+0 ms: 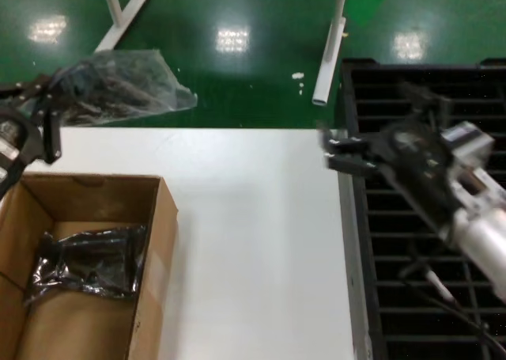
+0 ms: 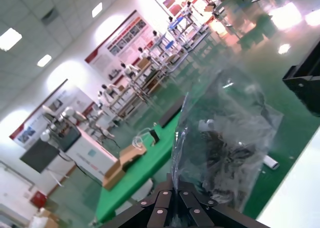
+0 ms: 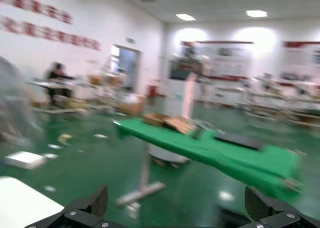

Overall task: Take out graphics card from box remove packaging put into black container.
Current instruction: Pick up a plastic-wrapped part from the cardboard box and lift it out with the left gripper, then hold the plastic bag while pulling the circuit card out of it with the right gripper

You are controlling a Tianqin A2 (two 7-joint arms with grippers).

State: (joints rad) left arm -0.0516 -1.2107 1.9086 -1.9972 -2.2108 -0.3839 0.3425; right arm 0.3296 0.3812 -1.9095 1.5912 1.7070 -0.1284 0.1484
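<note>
**A:** Where is the graphics card?

**B:** The shiny, crinkled, translucent grey-blue plastic bag (image 1: 118, 87) hangs in the air past the far left edge of the white counter (image 1: 253, 241), above the green floor. A dark shape shows inside it, which I judge to be the card; the left wrist view shows the same dark mass through the plastic (image 2: 225, 138).

**A:** What holds it?

**B:** The left gripper (image 1: 32, 123). In its wrist view the fingers (image 2: 162, 200) are pinched together on the bag's lower edge. The right gripper (image 1: 344, 154) hovers at the counter's right edge, beside the large black slatted plastic crate (image 1: 427, 217), with its fingers (image 3: 85, 208) spread wide and empty.

**A:** Which step is this?

**B:** Unpacking, I judge: the bag is lifted out and the card seems not yet freed. The right gripper would need to cross over and grip the card or the bag's open end.

**A:** Anything else around?

**B:** A brown corrugated cardboard carton (image 1: 162, 241) sits at near left, with another dark bagged item (image 1: 87, 261) inside. The open counter between the arms looks unobstructed.
</note>
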